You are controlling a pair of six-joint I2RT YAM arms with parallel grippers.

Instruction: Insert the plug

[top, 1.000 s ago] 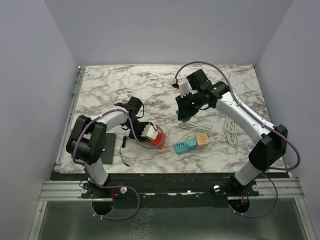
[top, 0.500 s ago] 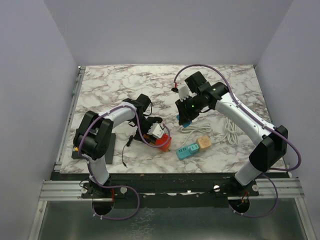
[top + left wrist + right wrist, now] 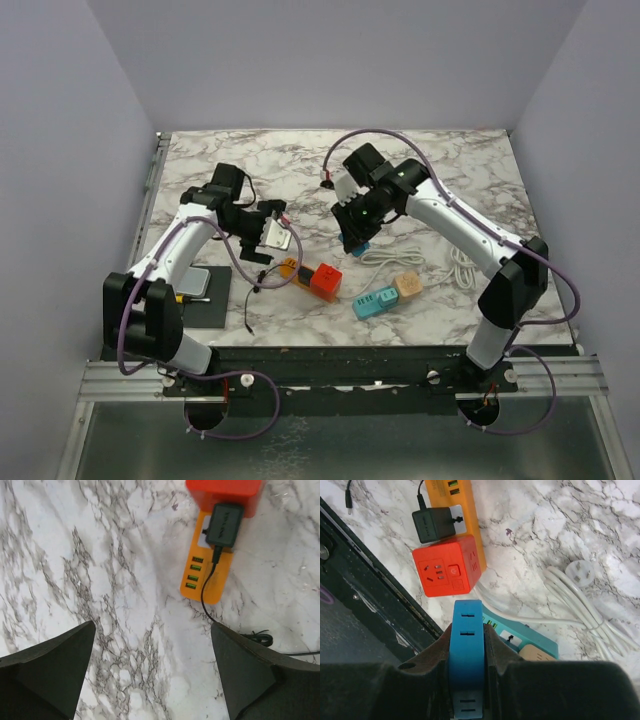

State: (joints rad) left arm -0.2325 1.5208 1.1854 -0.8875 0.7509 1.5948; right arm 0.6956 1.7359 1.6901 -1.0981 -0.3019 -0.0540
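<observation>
So: plug (image 3: 223, 524) in orange strip (image 3: 207, 567), beyond splayed L claw (image 3: 152, 626).

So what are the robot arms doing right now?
The left arm's fingers hang open above the orange power strip, where a black plug sits in its socket beside a red cube. The right arm's fingers are shut on a blue socket block, held above the table.

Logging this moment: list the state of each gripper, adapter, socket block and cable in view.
Left gripper: open, empty.
Right gripper: shut on blue adapter.
Blue adapter: held, unplugged.
Black adapter: plugged into orange strip.
Red cube: socket empty.
White cable: coiled, unplugged.
</observation>
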